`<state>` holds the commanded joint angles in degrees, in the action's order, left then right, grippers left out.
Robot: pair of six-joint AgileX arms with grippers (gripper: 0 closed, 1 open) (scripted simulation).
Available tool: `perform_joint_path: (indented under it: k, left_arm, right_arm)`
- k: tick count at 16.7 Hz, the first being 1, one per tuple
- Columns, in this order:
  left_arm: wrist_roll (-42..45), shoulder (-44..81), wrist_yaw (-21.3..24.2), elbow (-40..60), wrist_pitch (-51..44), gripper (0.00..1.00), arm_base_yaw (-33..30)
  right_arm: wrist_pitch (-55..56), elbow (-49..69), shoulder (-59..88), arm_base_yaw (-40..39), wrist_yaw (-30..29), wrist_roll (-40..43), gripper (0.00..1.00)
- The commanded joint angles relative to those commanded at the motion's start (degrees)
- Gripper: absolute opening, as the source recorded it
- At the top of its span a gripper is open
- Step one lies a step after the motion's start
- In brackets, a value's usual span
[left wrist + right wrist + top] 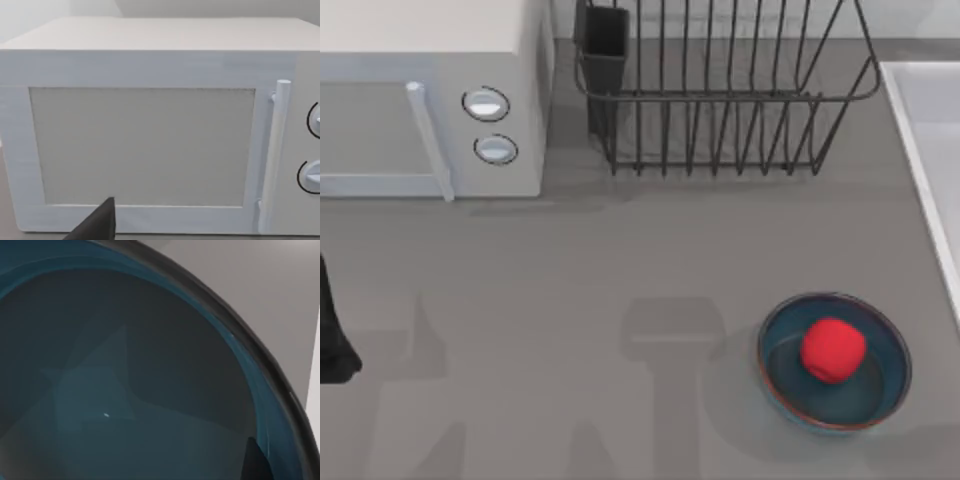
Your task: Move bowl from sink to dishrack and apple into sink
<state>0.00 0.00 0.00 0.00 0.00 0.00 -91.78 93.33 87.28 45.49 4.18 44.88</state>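
A red apple (833, 349) lies inside a teal-blue bowl (840, 405) on the grey table at the front right. The white sink (910, 150) runs along the right edge; its inside is mostly out of frame. The dark wire dishrack (720, 97) stands at the back middle with nothing in it. In the right wrist view a second teal bowl (125, 380) with nothing in it sits very close, with one dark fingertip (255, 460) of my right gripper over its rim. Where that bowl stands I cannot tell. My left arm (332, 340) is parked at the left edge.
A white microwave (430, 110) with two round knobs fills the back left, and it faces the left wrist camera (150, 145). A black utensil cup (605, 45) sits at the dishrack's left corner. Bare grey tabletop (570, 300) spans the middle.
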Motion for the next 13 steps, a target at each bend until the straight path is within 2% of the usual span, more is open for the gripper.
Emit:
perform_joint_path:
  k: [7, 10, 13]
  left_arm:
    - [0.0, 0.0, 0.0, 0.0, 0.0, 1.00, 0.0]
    - [0.0, 0.0, 0.0, 0.0, 0.0, 1.00, 0.0]
    - [0.0, 0.0, 0.0, 0.0, 0.0, 1.00, 0.0]
  right_arm:
    - [1.8, 0.7, 0.3, -2.1, -1.1, -1.5, 0.00]
    - [8.5, 1.9, 0.9, -9.3, -5.1, -6.2, 0.00]
    - [18.9, 3.0, 2.5, -21.2, -11.3, -12.7, 0.00]
